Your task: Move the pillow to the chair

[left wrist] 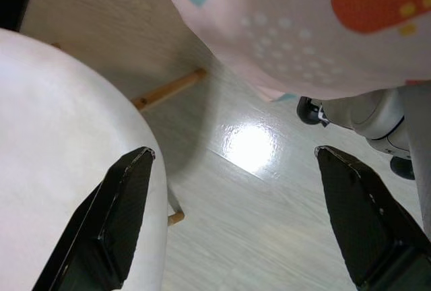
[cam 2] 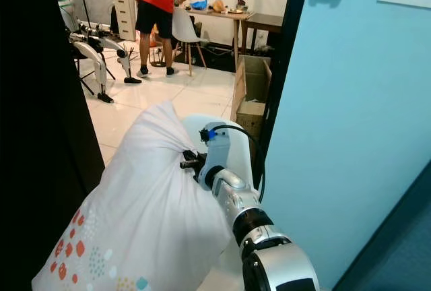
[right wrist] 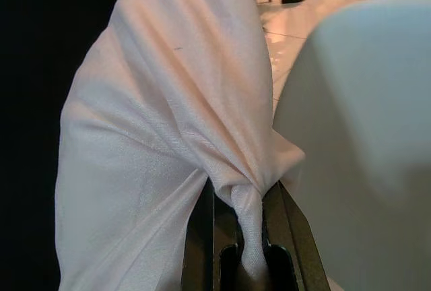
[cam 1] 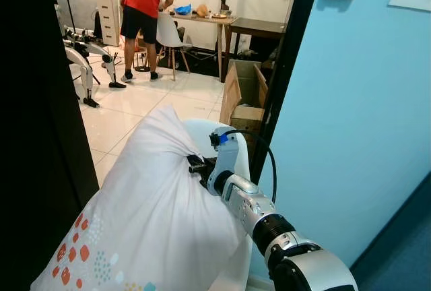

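Observation:
A big white pillow [cam 1: 148, 210] with red and blue dots near its lower corner fills the middle of the head views. It hangs in front of a white chair [cam 1: 227, 144] whose rounded back shows just behind it. My right gripper [cam 1: 199, 167] is shut on a bunched fold of the pillow's [right wrist: 161, 143] fabric near the top, right beside the chair back [right wrist: 363, 116]. In the left wrist view my left gripper [left wrist: 232, 210] is open, low under the pillow's [left wrist: 303, 21] dotted edge and next to the chair's white seat [left wrist: 60, 149], with nothing between its fingers.
A blue wall [cam 1: 350, 116] and a black door frame [cam 1: 283, 82] stand close on the right. A dark panel [cam 1: 37, 129] blocks the left. Beyond are an open cardboard box [cam 1: 244, 95], a person in a red shirt [cam 1: 145, 15], a table [cam 1: 202, 21] and another robot [cam 1: 84, 62].

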Tool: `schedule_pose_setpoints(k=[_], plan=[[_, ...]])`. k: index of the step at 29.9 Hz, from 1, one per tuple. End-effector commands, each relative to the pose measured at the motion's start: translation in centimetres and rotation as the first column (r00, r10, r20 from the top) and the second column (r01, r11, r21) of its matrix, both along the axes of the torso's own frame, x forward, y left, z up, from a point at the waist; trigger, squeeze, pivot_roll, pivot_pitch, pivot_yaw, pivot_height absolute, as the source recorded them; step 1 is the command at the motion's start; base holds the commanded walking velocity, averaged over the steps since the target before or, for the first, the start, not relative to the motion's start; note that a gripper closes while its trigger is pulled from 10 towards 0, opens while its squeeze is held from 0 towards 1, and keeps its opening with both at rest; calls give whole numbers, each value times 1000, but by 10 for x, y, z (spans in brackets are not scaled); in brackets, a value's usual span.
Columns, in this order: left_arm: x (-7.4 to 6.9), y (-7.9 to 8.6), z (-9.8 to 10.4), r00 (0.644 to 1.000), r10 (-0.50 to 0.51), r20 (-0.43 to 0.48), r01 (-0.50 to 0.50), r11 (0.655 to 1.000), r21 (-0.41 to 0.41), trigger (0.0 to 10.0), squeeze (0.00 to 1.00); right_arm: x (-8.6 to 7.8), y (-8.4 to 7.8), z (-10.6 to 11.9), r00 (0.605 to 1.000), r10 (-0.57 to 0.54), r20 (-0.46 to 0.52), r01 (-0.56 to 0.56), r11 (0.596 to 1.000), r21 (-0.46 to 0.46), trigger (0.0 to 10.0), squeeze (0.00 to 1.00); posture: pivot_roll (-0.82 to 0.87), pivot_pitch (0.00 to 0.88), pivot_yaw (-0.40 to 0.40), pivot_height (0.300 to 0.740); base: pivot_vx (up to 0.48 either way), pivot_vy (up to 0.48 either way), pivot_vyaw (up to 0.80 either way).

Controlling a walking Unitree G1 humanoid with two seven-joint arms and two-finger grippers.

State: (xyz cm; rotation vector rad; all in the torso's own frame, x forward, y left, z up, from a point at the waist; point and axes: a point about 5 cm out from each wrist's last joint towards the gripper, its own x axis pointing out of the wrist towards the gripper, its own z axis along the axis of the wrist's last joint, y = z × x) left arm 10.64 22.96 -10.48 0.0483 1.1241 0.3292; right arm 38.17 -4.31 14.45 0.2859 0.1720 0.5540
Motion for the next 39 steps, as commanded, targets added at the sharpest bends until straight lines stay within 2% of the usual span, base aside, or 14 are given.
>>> schedule_pose_setpoints(k=[1,3,6,16,22,29,39], plan=[[-3,-4,-2,1000,-5,-19,5,1000,-16,10000,0,8,-10,13,998,-60,33,59,998,30,10000,0,122,48,-80,690,0,0,0],[-3,-4,-2,1000,-7,-19,6,1000,-15,10000,0,9,-14,13,996,-85,30,84,996,27,10000,0,125,49,-79,685,0,0,0],[-4,-4,-2,1000,-11,-21,10,1000,-14,10000,0,12,-28,11,986,-166,-5,166,986,29,10000,0,127,52,-80,665,0,0,0],[-7,-5,-3,999,-20,-28,19,1000,-15,10000,0,21,-41,24,963,-269,-11,269,963,22,10000,0,129,59,-82,630,0,0,0],[-8,-6,-3,999,-19,-30,19,1000,-17,10000,0,22,-38,28,964,-267,0,267,964,7,10000,0,134,66,-88,615,0,0,0],[-16,-9,-6,999,-18,-44,17,1000,-22,10000,0,23,-32,28,964,-265,-7,264,962,-69,10000,0,156,90,-108,580,0,0,0],[-26,-9,-8,998,-29,-64,28,999,-20,10000,0,18,-7,27,985,-174,-4,171,976,-134,10000,0,175,97,-118,550,0,0,0]])
